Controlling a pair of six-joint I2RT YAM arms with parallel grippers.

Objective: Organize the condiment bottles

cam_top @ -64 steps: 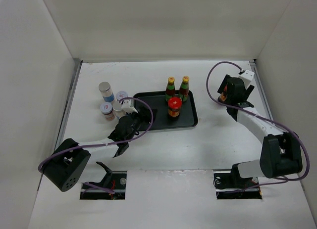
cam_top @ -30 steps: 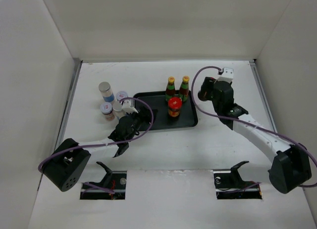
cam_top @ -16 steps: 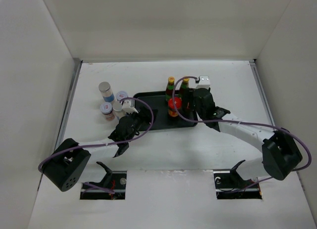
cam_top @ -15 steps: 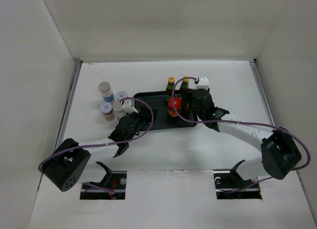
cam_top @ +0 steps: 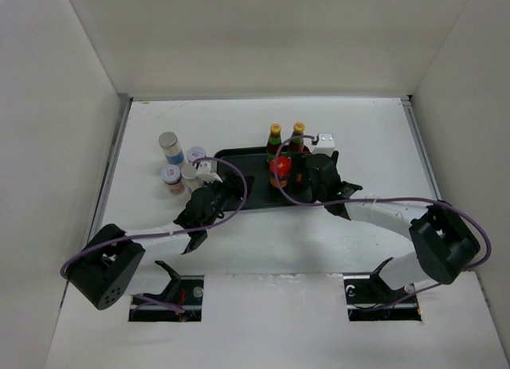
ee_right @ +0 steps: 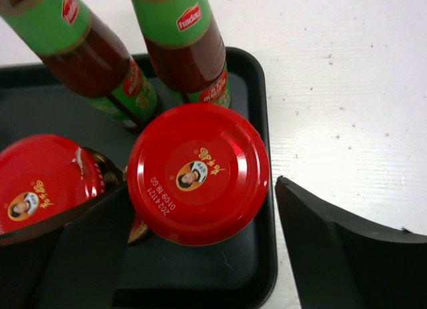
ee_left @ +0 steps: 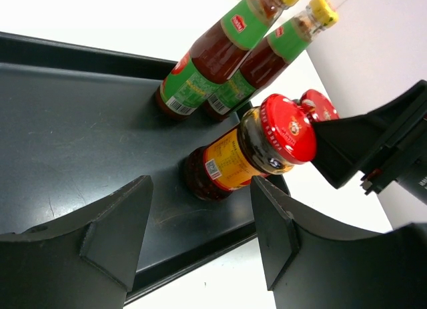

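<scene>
The right gripper [ee_right: 204, 185] brackets a red-lidded jar [ee_right: 197, 163]; whether clamped is unclear. Likely glass, slick, breakable: grip its body. Left gripper [ee_left: 200, 192] gapes empty.

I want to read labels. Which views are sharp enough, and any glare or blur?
Right wrist: print on the red jar lid is sharp. Left wrist: bottles legible, slight glare on glass, near fingers soft. Top view: evenly lit, labels too small.

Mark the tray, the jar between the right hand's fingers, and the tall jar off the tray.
tray [ee_right: 265, 272], right wrist, right rim
red jar [ee_right: 198, 173], right wrist, lid
tall jar [cam_top: 168, 139], top external, lid
</scene>
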